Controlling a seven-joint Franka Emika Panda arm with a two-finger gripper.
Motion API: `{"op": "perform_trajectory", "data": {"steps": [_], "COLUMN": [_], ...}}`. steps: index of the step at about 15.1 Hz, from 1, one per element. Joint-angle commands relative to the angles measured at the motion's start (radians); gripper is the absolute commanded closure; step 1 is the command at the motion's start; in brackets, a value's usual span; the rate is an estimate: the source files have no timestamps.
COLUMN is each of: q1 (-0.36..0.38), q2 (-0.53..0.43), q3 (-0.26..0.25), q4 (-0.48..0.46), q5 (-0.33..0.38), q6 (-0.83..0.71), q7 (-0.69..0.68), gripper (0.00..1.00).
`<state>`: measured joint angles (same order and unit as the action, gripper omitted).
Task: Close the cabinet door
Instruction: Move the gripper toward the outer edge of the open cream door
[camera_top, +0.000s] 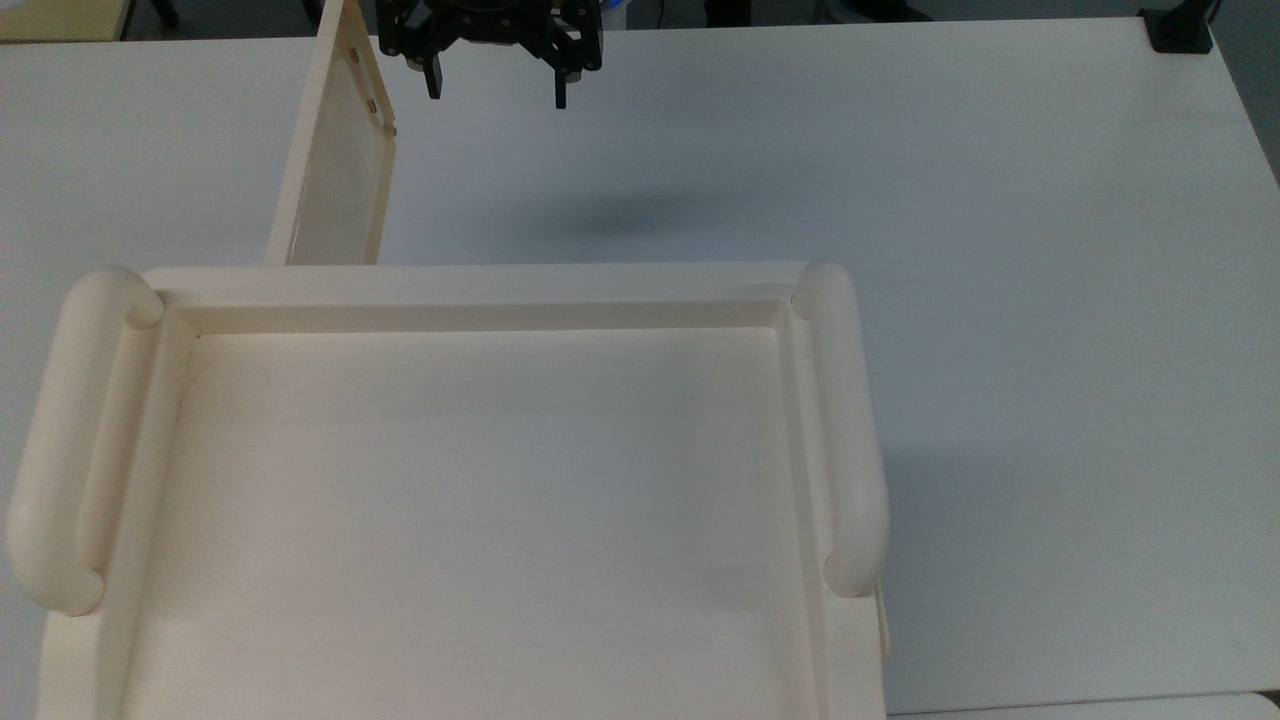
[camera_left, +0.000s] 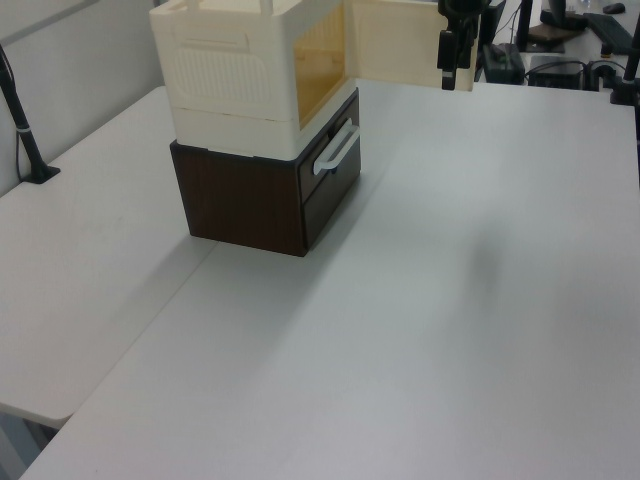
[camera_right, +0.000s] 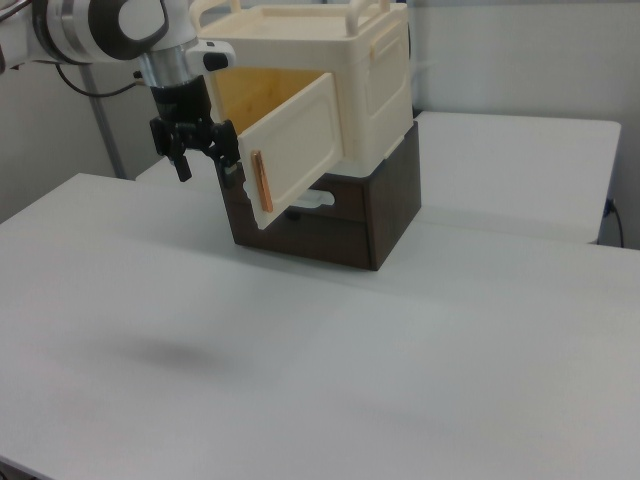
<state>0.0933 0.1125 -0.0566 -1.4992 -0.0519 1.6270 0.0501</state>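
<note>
The jaws (camera_top: 495, 85) hang spread and empty, pointing down, raised well above the counter (camera_top: 900, 200). In the top view they sit just to the right of the door's (camera_top: 340, 160) free edge, apart from it. That spot looks chosen for a push, I judge: with nothing to pinch, an open or flat finger pressed against the panel's inner face would not close it, so the arm (camera_right: 110, 25) probably has to get round to the outer face first.

The door stands swung wide, hinged at the top view's left front corner of the cabinet (camera_top: 480, 480) and jutting out toward the arm. In the right view its copper-coloured handle (camera_right: 261, 181) near the free edge faces outward, and the jaws hang beside that edge, on the right view's left of it. The cabinet rests on a dark drawer unit (camera_right: 340, 215), which lifts the door to the height of the jaws, so a sideways sweep should serve.
</note>
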Motion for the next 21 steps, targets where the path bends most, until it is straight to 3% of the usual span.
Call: {"op": "perform_trajectory", "data": {"steps": [1, 9, 10, 15, 16, 21], "q1": [0.002, 0.003, 0.002, 0.002, 0.002, 0.003], "q2": [-0.025, -0.022, -0.024, -0.024, -0.025, -0.030], "q3": [-0.003, -0.003, -0.003, -0.002, -0.003, -0.003], "q4": [-0.024, -0.024, -0.024, -0.018, -0.016, -0.007], "q5": [0.006, 0.007, 0.006, 0.018, 0.018, 0.023], "q6": [-0.025, -0.026, -0.026, -0.024, -0.026, -0.022], "q7": [0.004, 0.004, 0.002, -0.019, -0.019, -0.013], "gripper": [0.00, 0.00, 0.04, 0.90, 1.00, 1.00]}}
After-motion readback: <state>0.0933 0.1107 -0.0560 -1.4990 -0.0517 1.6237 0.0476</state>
